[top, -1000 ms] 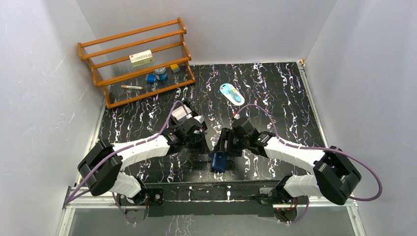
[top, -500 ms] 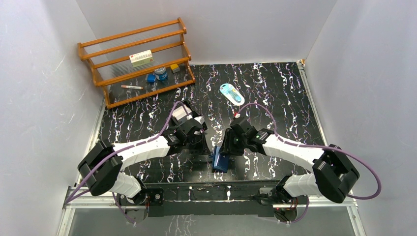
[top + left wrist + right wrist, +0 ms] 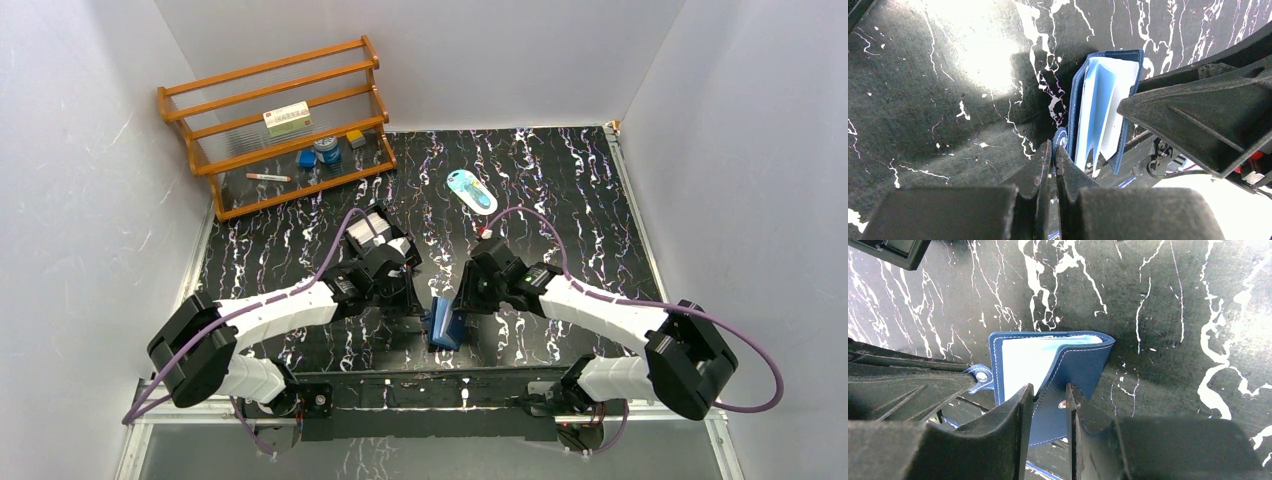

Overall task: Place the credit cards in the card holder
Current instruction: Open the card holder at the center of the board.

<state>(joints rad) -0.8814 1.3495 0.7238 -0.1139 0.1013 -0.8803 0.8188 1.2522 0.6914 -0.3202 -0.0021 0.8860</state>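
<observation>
So here's where I'm at: the card holder (image 3: 443,325) is standing on its edge on the black marbled table (image 3: 560,200), pretty much dead centre between my two arms and close to the near edge. It's splayed open in a V, so the shiny light-blue pockets (image 3: 1100,100) show from above. My left gripper (image 3: 1054,147) has its fingers pressed tight together on the little snap tab (image 3: 980,376) that sticks out of one cover, and the navy edge sits right against the fingertips. My right gripper (image 3: 1047,392) comes in from the other side, its two fingers straddling the outer flap (image 3: 1073,365), the one with the tiny stud (image 3: 1062,403) on it. The jaws stand partway in, one on each side of that flap. Honestly I can't tell from the wrist view whether they're squeezing it or just sitting beside it. The two grippers end up nose to nose over the holder, almost touching. Farther back, a corner of a black tray (image 3: 898,250) sits just beyond my left wrist with something pale (image 3: 370,232) in it, but a purple cable crosses it and it's too small to say what that is. At the far left corner there's a wooden rack (image 3: 275,120) holding a white box (image 3: 287,119) and some small blue bits. A teal-and-white packet (image 3: 471,190) lies flat on the table well beyond the holder.
</observation>
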